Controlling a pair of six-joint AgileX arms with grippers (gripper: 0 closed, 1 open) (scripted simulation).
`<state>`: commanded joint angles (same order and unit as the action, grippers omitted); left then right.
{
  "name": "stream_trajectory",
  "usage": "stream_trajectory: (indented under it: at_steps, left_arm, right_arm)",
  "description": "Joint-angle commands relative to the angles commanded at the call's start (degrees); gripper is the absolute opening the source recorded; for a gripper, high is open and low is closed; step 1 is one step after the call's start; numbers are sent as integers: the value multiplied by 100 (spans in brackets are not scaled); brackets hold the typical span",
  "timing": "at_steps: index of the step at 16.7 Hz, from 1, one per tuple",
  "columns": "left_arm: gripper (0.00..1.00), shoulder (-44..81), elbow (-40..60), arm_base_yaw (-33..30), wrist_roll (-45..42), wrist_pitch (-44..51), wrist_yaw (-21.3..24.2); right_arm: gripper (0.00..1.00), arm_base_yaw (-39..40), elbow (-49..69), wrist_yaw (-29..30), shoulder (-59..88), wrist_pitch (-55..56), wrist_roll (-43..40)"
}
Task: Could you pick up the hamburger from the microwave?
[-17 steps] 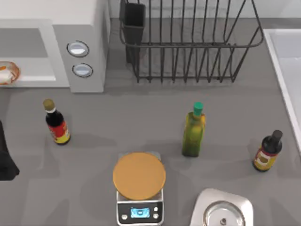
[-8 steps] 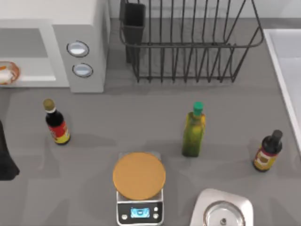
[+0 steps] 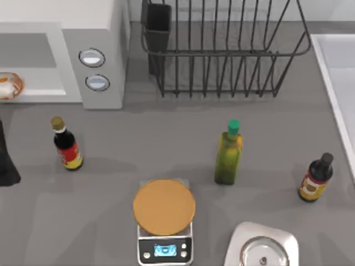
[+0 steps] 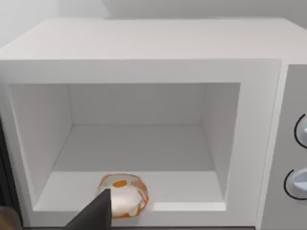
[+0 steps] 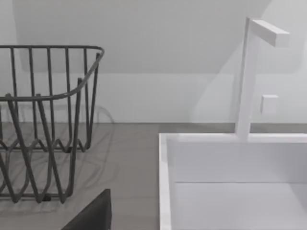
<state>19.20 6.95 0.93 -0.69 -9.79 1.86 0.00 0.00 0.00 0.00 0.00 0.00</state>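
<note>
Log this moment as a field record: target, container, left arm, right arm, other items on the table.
target: hamburger, sitting at the front edge of the cavity floor, not held
container: microwave, cavity open toward the left wrist camera, two knobs on its front panel
left gripper: at the top view's left edge, in front of the microwave, below the hamburger
right arm: its wrist camera faces the dish rack and sink
other items: digital scale, red-labelled sauce bottle, green-capped oil bottle, dark bottle

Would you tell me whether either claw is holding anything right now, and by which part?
Nothing is held: the hamburger sits untouched at the front of the microwave cavity.
</note>
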Motion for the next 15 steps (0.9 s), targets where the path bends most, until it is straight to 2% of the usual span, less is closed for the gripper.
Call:
stream_trajectory:
  at_steps: [5,15]
  left_arm:
    - [100,2496,901,138,-89,-1270,237]
    - [100,8289,2960,539,-290,-4197,761]
  right_arm:
    - [100,0,0,0,0,0,0]
    - [100,0,0,0,0,0,0]
